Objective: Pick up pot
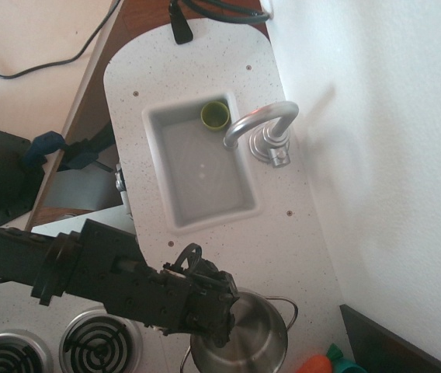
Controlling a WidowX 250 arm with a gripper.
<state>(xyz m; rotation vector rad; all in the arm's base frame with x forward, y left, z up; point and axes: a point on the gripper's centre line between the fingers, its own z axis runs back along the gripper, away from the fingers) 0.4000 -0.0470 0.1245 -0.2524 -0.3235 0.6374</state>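
Since my fingers [222, 330] sit at the dark tip of the arm right over the near-left rim of the pot [244, 342], I read the pot as lying directly below and just to the right of them, its open mouth facing up toward the camera. Whether the fingers are spread, closed, or already pinching the rim I cannot tell; the black wrist housing blocks the tips. Being round, the pot has no real long axis, so what matters is the line between its wire loop handles: one handle [286, 309] shows on the far-right side away from the fingers, the other pokes out at the lower left. My judgement is that the rim under the fingers is the grasp spot. The pot's lower edge is cut off by the frame. Farther out on the tabletop [298, 256] lie the sink [205, 167], holding a green cup [214, 115], and the faucet [261, 128].
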